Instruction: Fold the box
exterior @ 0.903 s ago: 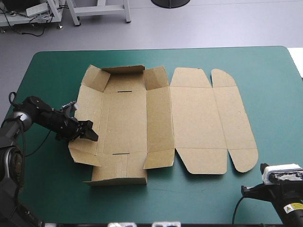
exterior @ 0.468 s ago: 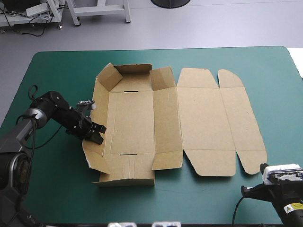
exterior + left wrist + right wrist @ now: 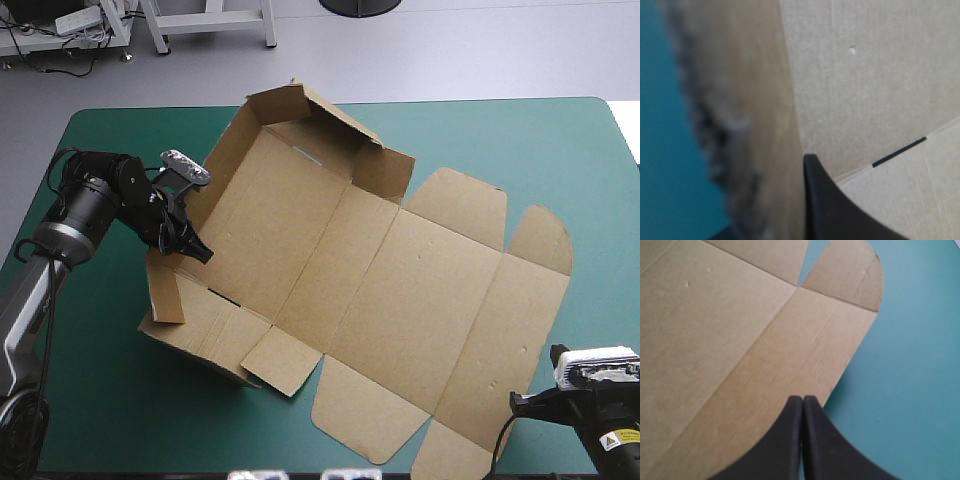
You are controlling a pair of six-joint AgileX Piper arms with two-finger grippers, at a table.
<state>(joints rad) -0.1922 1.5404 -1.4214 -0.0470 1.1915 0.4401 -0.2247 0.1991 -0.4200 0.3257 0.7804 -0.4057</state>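
Pinching box (image 3: 400,290) wall, left tool (image 3: 193,250) swung it clockwise.

And there's the left arm (image 3: 95,200), all black, chunky rounded joint housings, a silver-grey band (image 3: 62,238) ringing the link below. The left tool (image 3: 198,256) ends in broad, curved black fins. Now the right arm (image 3: 600,425), black too, wearing a yellow label (image 3: 622,440) with dark print. Same smooth black fins on the right tool (image 3: 803,400).

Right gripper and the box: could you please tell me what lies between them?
Nothing: the right wrist view shows the right gripper, shut, its tip over the box's lid edge, beside bare teal-green cover.
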